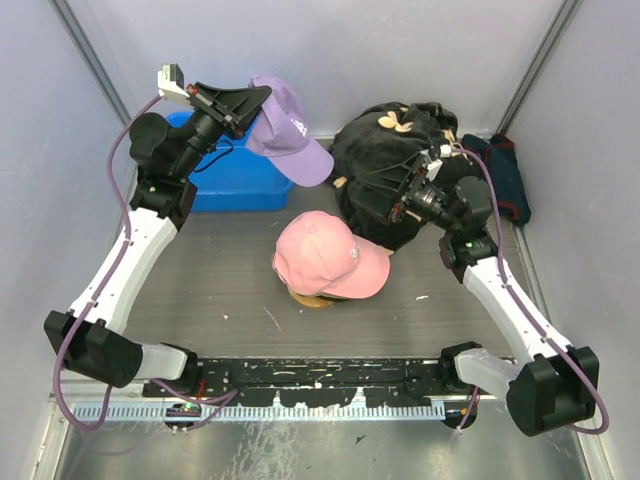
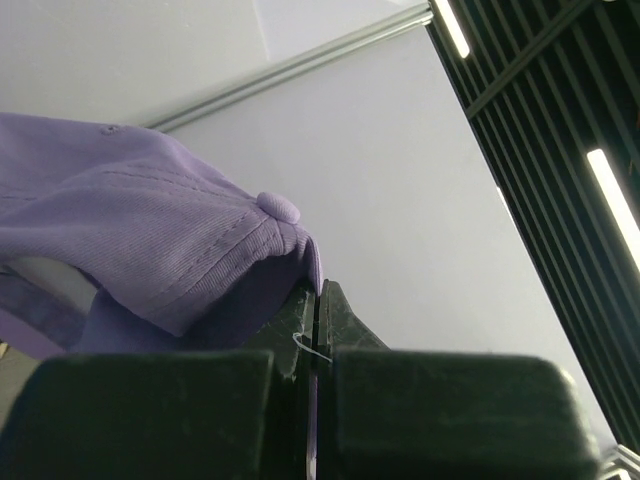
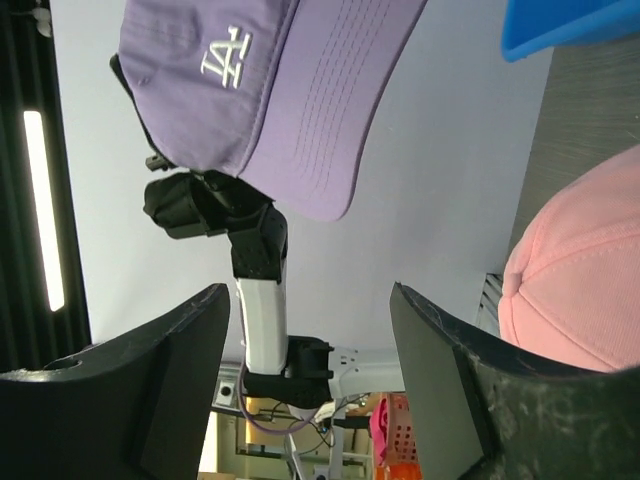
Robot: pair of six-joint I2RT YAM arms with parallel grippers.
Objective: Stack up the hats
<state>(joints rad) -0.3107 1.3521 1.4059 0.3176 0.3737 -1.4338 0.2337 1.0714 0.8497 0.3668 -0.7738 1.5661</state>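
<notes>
Top external view is showing the left gripper (image 1: 262,97) clamping the lavender cap (image 1: 290,135) by its crown fabric, aloft beside the blue bin (image 1: 235,180), while the pink cap (image 1: 325,255) is sitting on the wooden stand (image 1: 312,298). The right gripper (image 3: 308,295) is gaping, empty. The caps are looking light and floppy; the stiffer brim is likely the firmest hold.

Lavender cap (image 1: 290,132); pink cap (image 1: 325,255); blue bin (image 1: 236,182).
</notes>
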